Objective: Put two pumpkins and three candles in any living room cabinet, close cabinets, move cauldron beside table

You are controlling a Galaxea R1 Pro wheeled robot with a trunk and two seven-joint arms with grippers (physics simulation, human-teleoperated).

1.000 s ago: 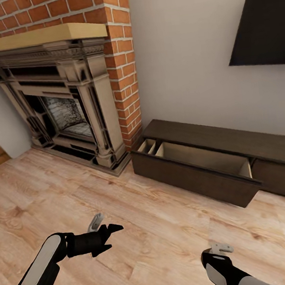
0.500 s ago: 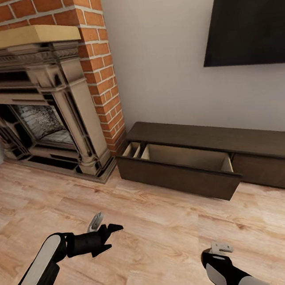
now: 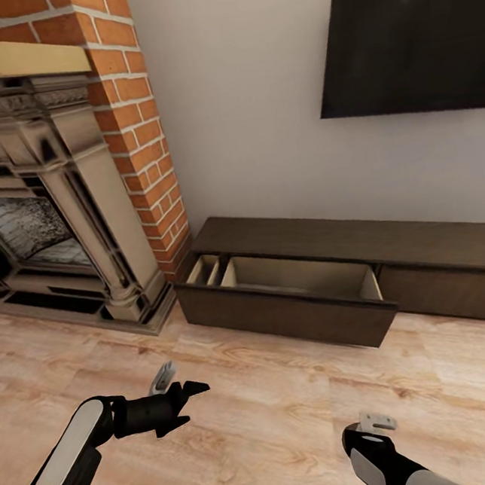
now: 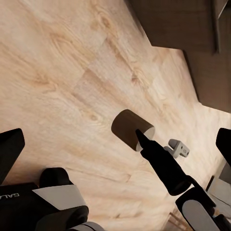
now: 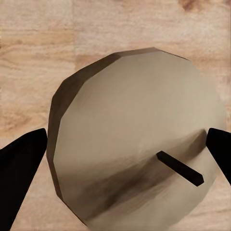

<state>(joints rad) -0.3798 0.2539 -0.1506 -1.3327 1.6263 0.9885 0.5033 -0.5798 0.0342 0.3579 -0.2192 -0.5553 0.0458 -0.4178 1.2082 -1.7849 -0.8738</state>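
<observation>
Dark-brown wood cabinet (image 3: 364, 246) runs low along the pale wall beneath a black TV (image 3: 406, 29), one drawer (image 3: 283, 298) at its left end pulled out w/ its beige interior exposed; nothing can be seen inside from the head view. Brick chimney (image 3: 134, 134) and ornate fireplace (image 3: 39, 222) stand just left of the unit. Light wood floor (image 3: 278, 412) lies between robot and cabinet.

Left gripper (image 3: 188, 405), on its black arm low at left of the head view, points to the right w/ fingers spread apart and nothing between them; it hangs over bare floor, well short of the drawer.

Right gripper (image 5: 120, 163) grasps a candle (image 5: 137, 144): in the right wrist view the tan cylinder's flat end w/ a short dark wick sits between the two black fingertips (image 5: 19, 168), which close on its sides. In the left wrist view the same candle (image 4: 131, 129) shows as a stubby brown cylinder at the tip of a black finger, above the floorboards, w/ the cabinet's dark front (image 4: 178, 24) further off. In the head view the right arm (image 3: 387, 460) sits at bottom right; candle itself hidden there.
</observation>
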